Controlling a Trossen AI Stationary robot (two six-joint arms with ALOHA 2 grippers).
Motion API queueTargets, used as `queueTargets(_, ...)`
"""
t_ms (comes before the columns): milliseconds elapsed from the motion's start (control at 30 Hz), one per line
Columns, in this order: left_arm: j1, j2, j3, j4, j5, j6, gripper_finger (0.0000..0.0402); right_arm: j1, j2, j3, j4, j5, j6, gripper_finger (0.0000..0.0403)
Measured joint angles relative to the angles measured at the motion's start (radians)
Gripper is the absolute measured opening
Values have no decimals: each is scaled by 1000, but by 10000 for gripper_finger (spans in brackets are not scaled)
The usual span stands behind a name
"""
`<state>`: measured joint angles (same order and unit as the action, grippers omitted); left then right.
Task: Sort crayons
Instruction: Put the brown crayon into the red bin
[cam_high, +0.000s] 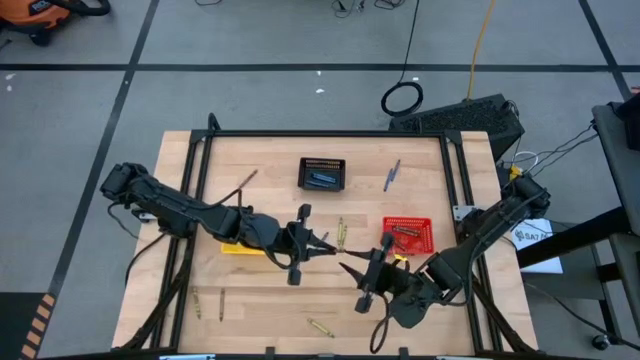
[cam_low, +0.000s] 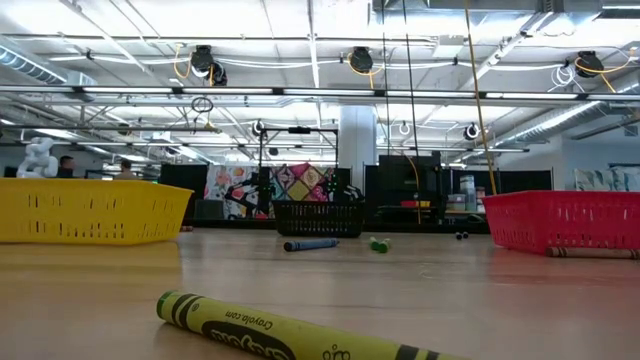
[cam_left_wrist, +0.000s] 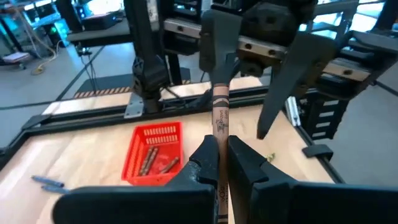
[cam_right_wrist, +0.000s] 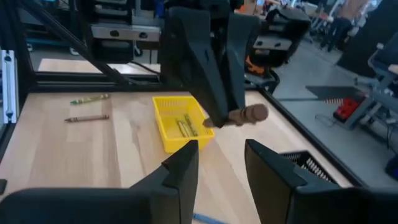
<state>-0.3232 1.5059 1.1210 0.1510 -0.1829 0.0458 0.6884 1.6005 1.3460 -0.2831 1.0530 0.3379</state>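
Overhead: the left gripper (cam_high: 322, 243) and right gripper (cam_high: 347, 268) face each other, tips close, over the middle of the table (cam_high: 270, 170). The left gripper's jaws are pinched on a brown crayon (cam_left_wrist: 220, 127) — seen end-on from the right wrist — while the right gripper's fingers (cam_left_wrist: 214, 46) stand part open, holding nothing. Other crayons lie loose on the wood: a yellow-green crayon (cam_low: 290, 335) near the front edge, a blue crayon (cam_high: 391, 175) at the back. More rest inside the yellow basket (cam_right_wrist: 179, 120), red basket (cam_left_wrist: 152, 152) and black basket (cam_high: 322, 173).
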Motion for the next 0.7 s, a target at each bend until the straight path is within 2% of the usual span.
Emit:
queueTargets(133,0,0,0,10,32,16,8,-1,0,0,46,4,-64,118)
queueTargets(233,0,0,0,17,33,17,8,-1,0,0,47,51,-66,118)
queueTargets(400,0,0,0,18,33,17,8,-2,0,0,55,49,-81,118)
queueTargets(700,2,0,0,19,34,22,8,-2,0,0,171,48,-190,118)
